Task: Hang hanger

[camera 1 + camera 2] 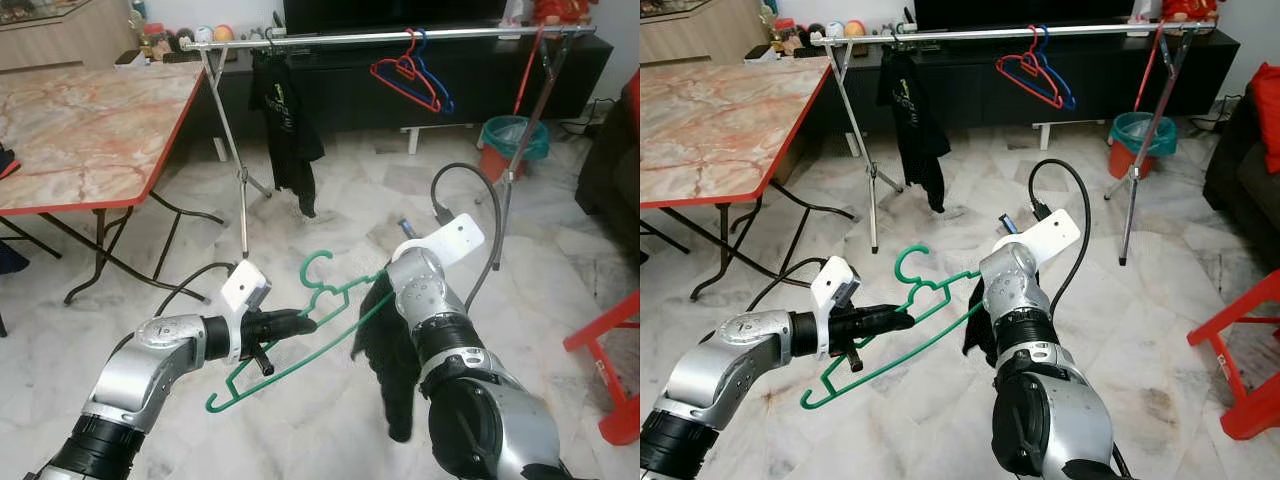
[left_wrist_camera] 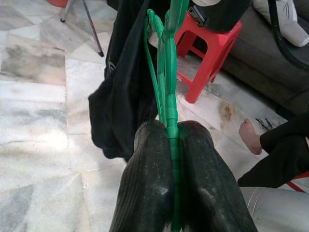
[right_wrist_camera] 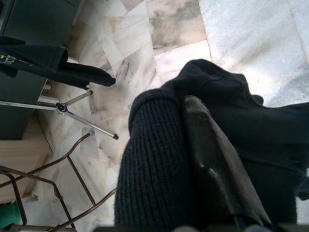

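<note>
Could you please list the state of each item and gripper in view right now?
green hanger: off the rail, held tilted over the floor
left gripper: shut on the hanger
right gripper: shut on a black garment
black shirt: hanging on the rail
red hanger and blue hanger: hanging, empty

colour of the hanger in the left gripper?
Green. The hanger shows best in the left wrist view, clamped in the left gripper.

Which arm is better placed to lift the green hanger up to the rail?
Probably left. The left gripper is shut on the green hanger, while the right gripper is busy holding the black garment.
</note>
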### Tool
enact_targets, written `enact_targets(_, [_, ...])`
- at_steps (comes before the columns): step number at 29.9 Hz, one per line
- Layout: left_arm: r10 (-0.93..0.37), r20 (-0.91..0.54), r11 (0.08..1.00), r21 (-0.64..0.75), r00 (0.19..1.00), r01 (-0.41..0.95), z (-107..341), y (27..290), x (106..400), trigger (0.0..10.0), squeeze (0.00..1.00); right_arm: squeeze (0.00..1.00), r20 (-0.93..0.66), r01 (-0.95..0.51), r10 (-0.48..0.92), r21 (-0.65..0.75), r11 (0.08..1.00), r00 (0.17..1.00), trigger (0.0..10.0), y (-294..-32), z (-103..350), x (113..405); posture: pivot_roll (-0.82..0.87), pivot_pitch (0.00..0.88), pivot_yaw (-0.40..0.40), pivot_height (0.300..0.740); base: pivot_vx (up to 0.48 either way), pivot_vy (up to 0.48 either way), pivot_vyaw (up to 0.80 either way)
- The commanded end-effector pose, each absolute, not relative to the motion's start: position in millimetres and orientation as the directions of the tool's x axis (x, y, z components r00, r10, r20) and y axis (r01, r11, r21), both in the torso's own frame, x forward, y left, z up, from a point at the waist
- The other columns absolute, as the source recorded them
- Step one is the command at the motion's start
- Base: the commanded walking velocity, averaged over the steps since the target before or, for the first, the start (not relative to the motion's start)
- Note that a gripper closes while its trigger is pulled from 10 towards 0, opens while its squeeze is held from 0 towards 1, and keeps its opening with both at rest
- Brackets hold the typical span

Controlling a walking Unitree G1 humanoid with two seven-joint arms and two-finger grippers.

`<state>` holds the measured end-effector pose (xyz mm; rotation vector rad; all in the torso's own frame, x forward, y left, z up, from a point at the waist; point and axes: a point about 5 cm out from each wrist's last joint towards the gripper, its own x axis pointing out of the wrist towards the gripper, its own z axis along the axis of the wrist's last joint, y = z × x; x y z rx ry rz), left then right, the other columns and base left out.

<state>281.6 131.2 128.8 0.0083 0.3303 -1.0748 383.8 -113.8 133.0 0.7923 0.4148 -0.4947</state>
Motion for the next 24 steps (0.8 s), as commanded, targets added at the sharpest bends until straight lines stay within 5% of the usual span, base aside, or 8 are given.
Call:
enact_targets(1, [-0.84,-0.281,0.509,-0.112,0.464,0.853,131,134,286,10.0,0.0,0.0,-0.49,0.507,-0.214,0.606,0.613,0.845,10.0,-100,149,390,-0.01,0.002,0.06,0.74,0.0,0.0,0.0])
enact_targets(11, [-0.743,-0.323,0.636,-0.069,0.586,0.769,123,140,302,10.0,0.0,0.0,-0.471,0.472,-0.182,0.628,0.618,0.863,10.0,-92,157,391,-0.01,0.0,0.059,0.74,0.0,0.0,0.0])
enact_targets(18, [-0.848,-0.294,0.494,-0.134,0.441,0.859,127,134,285,10.0,0.0,0.0,-0.471,0.464,-0.168,0.632,0.621,0.866,10.0,-89,157,391,-0.01,0.004,0.059,0.74,0.0,0.0,0.0])
enact_targets(24, [-0.839,-0.303,0.505,-0.127,0.451,0.854,125,134,287,10.0,0.0,0.0,-0.471,0.457,-0.157,0.633,0.624,0.868,10.0,-87,157,391,-0.01,0.006,0.058,0.74,0.0,0.0,0.0])
